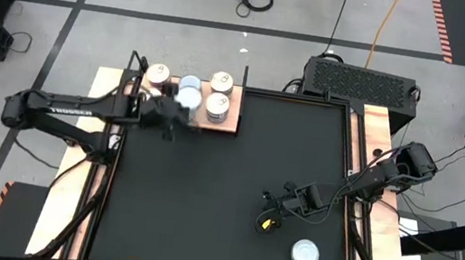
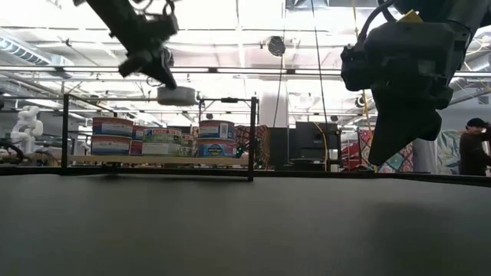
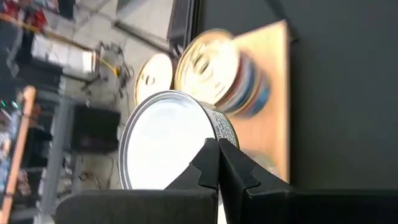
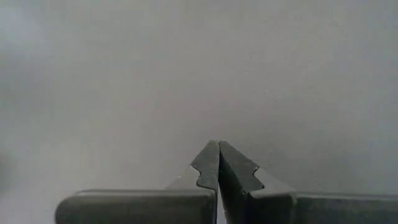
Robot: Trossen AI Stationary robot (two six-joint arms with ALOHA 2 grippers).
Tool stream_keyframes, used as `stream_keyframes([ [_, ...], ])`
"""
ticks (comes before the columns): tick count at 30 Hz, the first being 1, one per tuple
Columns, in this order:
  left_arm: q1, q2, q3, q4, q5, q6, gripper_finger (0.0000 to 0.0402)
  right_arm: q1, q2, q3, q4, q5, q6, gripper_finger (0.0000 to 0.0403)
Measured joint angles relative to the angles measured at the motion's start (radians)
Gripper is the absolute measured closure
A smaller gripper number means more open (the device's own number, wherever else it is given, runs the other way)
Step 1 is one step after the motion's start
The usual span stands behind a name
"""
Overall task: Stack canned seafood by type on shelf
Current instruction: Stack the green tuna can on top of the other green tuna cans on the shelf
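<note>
My left gripper (image 1: 171,114) (image 3: 217,148) is over the wooden shelf (image 1: 230,123) at the mat's far left corner, shut on a plain silver tin (image 1: 189,98) (image 2: 176,96). That tin hangs in the air above the tins on the shelf. Gold-lidded tins (image 1: 221,81) (image 1: 158,74) (image 3: 208,62) and another silver-topped one (image 1: 191,82) stand on the shelf, some stacked two high (image 2: 113,135). One silver tin (image 1: 305,252) sits alone on the mat near its near right corner. My right gripper (image 1: 266,219) (image 4: 217,149) is shut and touches nothing, above the mat just left of that lone tin. My left gripper holds the silver tin at its rim (image 3: 210,138), on the edge nearest the wrist. The fingers (image 3: 233,171) come slanting down from the table's left and hide the exact place of contact. The tin is lifted clear, about level, below the fingertips (image 2: 164,77).
A black frame rail (image 2: 252,138) borders the far edge of the mat beside the shelf. Wide bare black mat (image 1: 234,185) lies between the shelf and the lone tin. A dark box (image 1: 362,83) sits beyond the far edge. A person (image 2: 472,149) stands in the room behind.
</note>
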Motion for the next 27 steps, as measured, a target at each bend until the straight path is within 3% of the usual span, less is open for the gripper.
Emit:
stream_keyframes([
  [6,0.238,0.027,-0.001,0.056,0.162,0.089,0.0402,0.0,0.0,0.0,0.0,0.0,-0.008,0.0403],
  [12,0.402,0.103,0.0,0.111,0.291,0.116,0.0402,-0.005,0.0,0.0,0.0,0.0,-0.029,0.0403],
  [18,0.475,0.204,-0.001,0.185,0.307,0.137,0.0402,-0.02,0.0,0.0,0.001,0.0,-0.051,0.0403],
  [27,0.494,0.227,-0.001,0.21,0.308,0.144,0.0402,-0.021,0.0,0.0,0.0,0.0,-0.076,0.0403],
])
